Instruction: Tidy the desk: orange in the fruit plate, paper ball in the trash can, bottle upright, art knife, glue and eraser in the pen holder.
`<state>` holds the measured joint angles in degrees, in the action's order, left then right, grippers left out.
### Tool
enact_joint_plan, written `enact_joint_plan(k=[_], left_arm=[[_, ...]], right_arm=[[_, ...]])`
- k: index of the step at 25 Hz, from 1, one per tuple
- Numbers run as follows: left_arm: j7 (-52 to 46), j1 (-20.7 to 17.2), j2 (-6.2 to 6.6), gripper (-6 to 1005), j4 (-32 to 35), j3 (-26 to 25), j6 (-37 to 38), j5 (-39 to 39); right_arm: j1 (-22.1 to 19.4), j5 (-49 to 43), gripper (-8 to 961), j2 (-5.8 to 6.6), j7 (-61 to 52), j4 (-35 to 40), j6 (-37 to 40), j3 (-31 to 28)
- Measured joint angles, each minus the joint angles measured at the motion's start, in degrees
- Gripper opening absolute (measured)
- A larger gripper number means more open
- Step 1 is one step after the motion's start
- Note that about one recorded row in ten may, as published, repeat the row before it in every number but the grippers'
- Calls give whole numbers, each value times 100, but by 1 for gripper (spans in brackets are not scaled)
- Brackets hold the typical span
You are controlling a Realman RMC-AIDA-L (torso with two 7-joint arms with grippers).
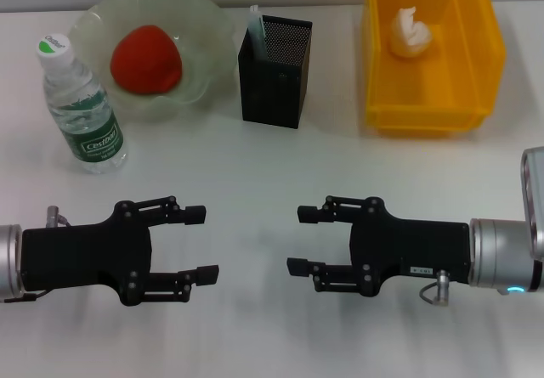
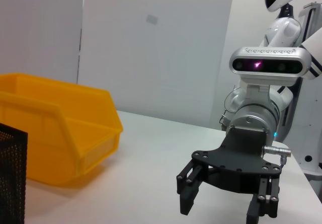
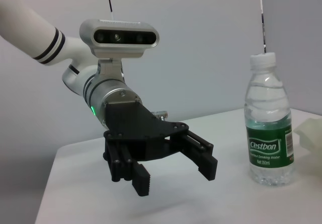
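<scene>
White desk (image 1: 255,166) fronts a plain pale wall (image 2: 151,43).

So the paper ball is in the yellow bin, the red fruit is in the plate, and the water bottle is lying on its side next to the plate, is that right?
Not quite. The water bottle stands upright beside the plate, as the right wrist view shows plainly. The rest holds: the paper ball is in the yellow bin and the red fruit is in the plate.
</scene>
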<state>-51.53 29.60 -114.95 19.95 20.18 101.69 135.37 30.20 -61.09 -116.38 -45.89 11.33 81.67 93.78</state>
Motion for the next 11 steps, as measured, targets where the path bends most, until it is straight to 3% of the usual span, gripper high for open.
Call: enact_joint_plan(k=[11], left_arm=[[-7,25,23,802,6,68,9,7]], right_arm=[[2,0,708,-32,10,103,-176,0]])
